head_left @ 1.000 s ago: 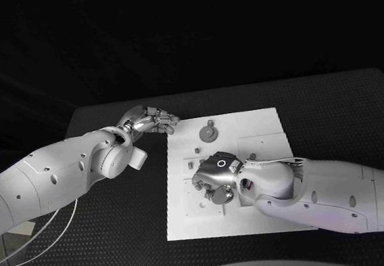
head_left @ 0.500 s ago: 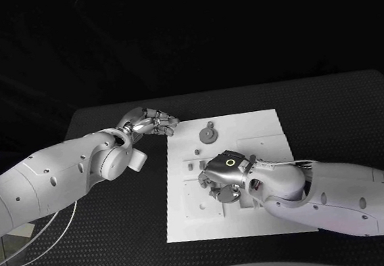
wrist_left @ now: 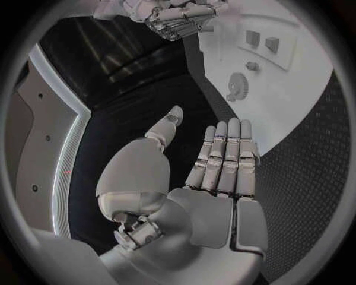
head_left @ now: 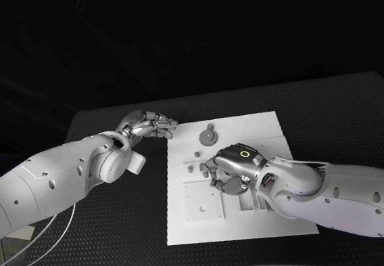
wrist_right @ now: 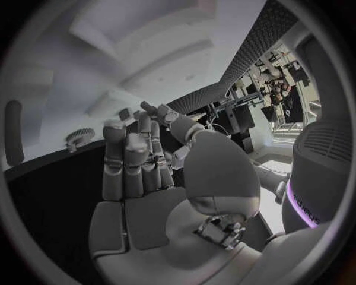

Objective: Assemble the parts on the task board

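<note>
The white task board (head_left: pixel 255 123) lies mid-table. A grey gear (head_left: pixel 209 133) sits near its far edge, also seen as a gear (wrist_left: pixel 237 86) and a gear (wrist_right: pixel 77 138) in the wrist views. Small pegs (head_left: pixel 198 151) stand left of centre. My right hand (head_left: pixel 227 170) hovers over the board's middle with its fingers (wrist_right: pixel 130 159) half bent and thumb apart; nothing shows in its grasp. My left hand (head_left: pixel 147 124) hangs off the board's far left corner over the table. Its fingers (wrist_left: pixel 225 155) are straight and it holds nothing.
Black matting (head_left: pixel 117 220) surrounds the board, with free room to its left and right. A white cable (head_left: pixel 41 239) trails from my left arm near the table's left edge. Recesses (head_left: pixel 202 196) mark the board's near half.
My right hand has shifted across the board, away from me and to the right. The round shape seen under its fingers earlier is its thumb, still in view. My left hand has barely moved.
</note>
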You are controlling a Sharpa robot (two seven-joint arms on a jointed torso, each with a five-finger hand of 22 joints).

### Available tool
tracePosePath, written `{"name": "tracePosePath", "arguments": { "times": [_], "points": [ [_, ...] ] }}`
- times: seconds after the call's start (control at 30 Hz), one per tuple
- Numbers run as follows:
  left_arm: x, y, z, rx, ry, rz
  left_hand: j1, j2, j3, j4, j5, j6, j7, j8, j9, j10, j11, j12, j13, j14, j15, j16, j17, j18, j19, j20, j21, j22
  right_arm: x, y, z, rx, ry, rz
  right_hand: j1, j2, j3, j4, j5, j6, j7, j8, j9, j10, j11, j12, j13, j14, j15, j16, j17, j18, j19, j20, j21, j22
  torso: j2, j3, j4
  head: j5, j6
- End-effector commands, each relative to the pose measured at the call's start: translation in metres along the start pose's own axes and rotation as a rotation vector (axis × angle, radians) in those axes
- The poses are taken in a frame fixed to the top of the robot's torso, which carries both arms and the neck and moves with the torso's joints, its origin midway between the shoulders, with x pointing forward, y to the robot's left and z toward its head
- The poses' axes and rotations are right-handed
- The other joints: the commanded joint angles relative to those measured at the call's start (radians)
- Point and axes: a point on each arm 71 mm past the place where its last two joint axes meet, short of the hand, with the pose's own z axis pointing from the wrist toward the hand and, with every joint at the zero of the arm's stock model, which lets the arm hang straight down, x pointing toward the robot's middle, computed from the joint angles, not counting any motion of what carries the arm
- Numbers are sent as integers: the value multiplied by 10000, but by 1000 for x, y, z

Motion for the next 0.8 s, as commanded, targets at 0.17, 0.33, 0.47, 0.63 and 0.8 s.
{"name": "tracePosePath", "arguments": {
  "times": [0.17,0.33,0.47,0.63,0.8],
  "points": [
    [2,0,0,-92,273,-367,-159,111,-73,45,-37,-107,36,10,-24,28,72,18,-23,53,26,-52,64,85,35,36,71,-39,-10,-6,-4,11,-1222,1331,-138,-33,68,6,67,-30,20,13,3,97,-70,-33,1,-36,-70,-76,7,707,70,-43,51,153,2,3,5,-2,40],
    [4,0,0,-181,361,-649,-269,140,-79,87,-36,-160,66,-11,-38,49,67,23,-37,90,13,-65,117,88,63,26,77,-58,-15,-10,-6,65,-1667,1737,-147,-28,84,2,67,-52,27,1,1,84,-66,-57,-5,-36,-67,-83,8,707,71,-54,46,152,3,3,8,-21,82],
    [5,2,-1,-309,407,-1098,-370,182,-74,137,-36,-188,72,-17,-46,77,56,30,-47,120,-1,-78,164,90,89,15,80,-75,-20,-17,-5,542,-1838,2476,-149,-17,97,-2,67,-66,31,-8,0,77,-62,-73,-8,-36,-64,-88,9,707,72,-63,42,151,3,-2,11,-51,148],
    [7,4,-2,-498,573,-1751,-417,235,-45,171,-36,-195,55,-12,-47,103,45,37,-53,140,-11,-91,201,92,104,4,81,-90,-35,-23,0,942,-2304,3324,-186,10,105,2,67,-101,47,-29,-2,50,-49,-113,-18,-38,-53,-99,12,707,68,-79,32,150,-2,-4,7,-103,268],
    [10,7,-4,-664,1044,-1939,-163,362,164,57,-35,-167,-100,30,-35,118,-22,28,-76,124,-25,-146,269,78,88,-6,67,-119,-46,-30,2,1484,-2626,4283,-223,22,100,0,67,-140,62,-50,-6,25,-34,-151,-26,-38,-38,-105,16,707,64,-91,24,150,-11,-17,0,-165,371]
  ]
}}
